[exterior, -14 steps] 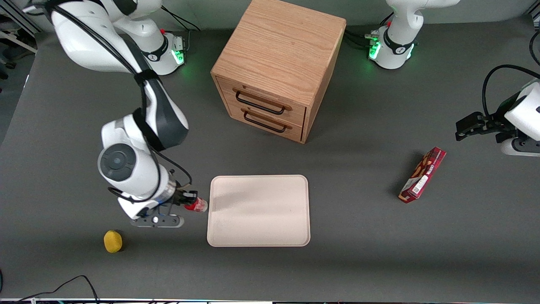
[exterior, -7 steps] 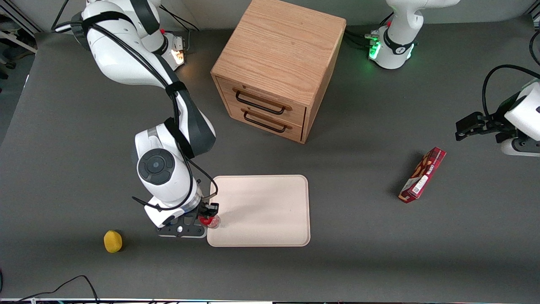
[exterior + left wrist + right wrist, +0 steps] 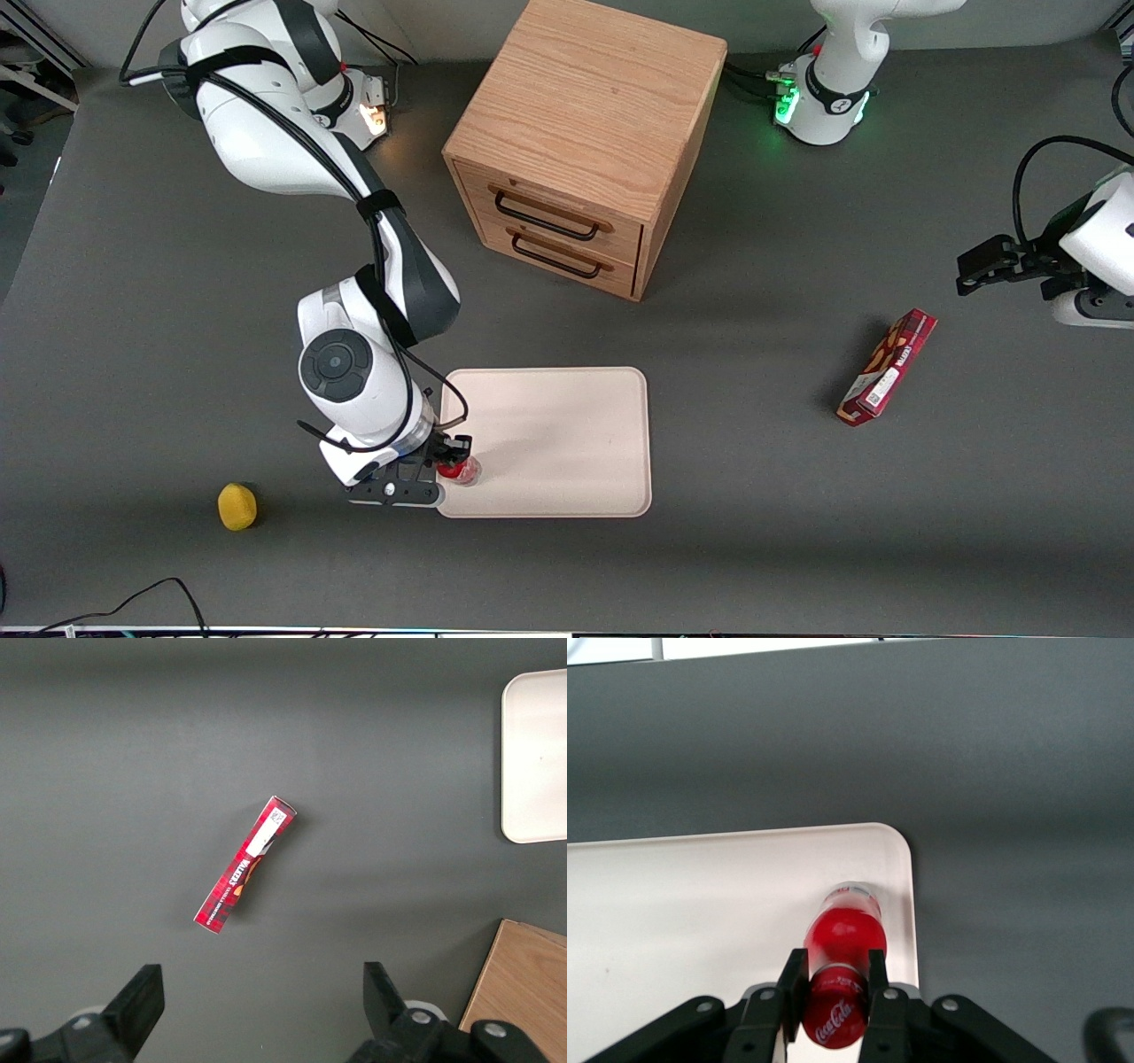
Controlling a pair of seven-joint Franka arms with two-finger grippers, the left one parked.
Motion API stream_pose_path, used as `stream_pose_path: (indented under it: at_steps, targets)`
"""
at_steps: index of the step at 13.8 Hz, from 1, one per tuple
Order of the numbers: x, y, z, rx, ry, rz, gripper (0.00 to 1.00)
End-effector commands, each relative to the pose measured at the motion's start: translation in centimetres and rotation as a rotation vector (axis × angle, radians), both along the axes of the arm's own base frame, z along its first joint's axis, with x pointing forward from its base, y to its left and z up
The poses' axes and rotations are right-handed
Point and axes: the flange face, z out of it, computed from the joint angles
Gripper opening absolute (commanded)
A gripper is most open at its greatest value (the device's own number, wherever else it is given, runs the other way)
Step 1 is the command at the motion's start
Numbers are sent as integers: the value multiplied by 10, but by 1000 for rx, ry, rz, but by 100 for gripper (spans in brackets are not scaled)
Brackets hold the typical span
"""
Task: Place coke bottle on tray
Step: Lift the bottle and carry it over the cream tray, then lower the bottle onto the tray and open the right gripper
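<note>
Coke bottle, clamped between the gripper's fingers, now stands on the tray's corner nearest the front camera, having crossed in from the table a second ago; only the release remains.

We are seeing a wooden two-drawer cabinet standing on the dark table, a red snack box lying toward the parked arm's end, and a yellow lemon toward the working arm's.
</note>
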Motion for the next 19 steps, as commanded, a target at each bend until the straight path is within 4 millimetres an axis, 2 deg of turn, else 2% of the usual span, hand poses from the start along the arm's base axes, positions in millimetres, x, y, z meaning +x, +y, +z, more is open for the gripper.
stream_pose_path:
  at_steps: [1, 2, 5, 7, 9, 13, 16, 17, 19]
  targets:
    - [8, -5, -2, 26, -25, -37, 78]
    - [7, -5, -5, 24, -21, -36, 100]
    - [6, -1, -3, 23, -25, -27, 100]
    - [4, -3, 13, 16, -28, -26, 100]
    - [-5, -6, 50, 3, -3, -26, 100]
    - [-26, -33, 157, 10, -40, -38, 100]
    - [-47, -53, 204, -6, 0, -50, 100]
    - [-52, -65, 219, -11, 14, -51, 100]
    - [-64, -88, 236, -33, 61, -26, 100]
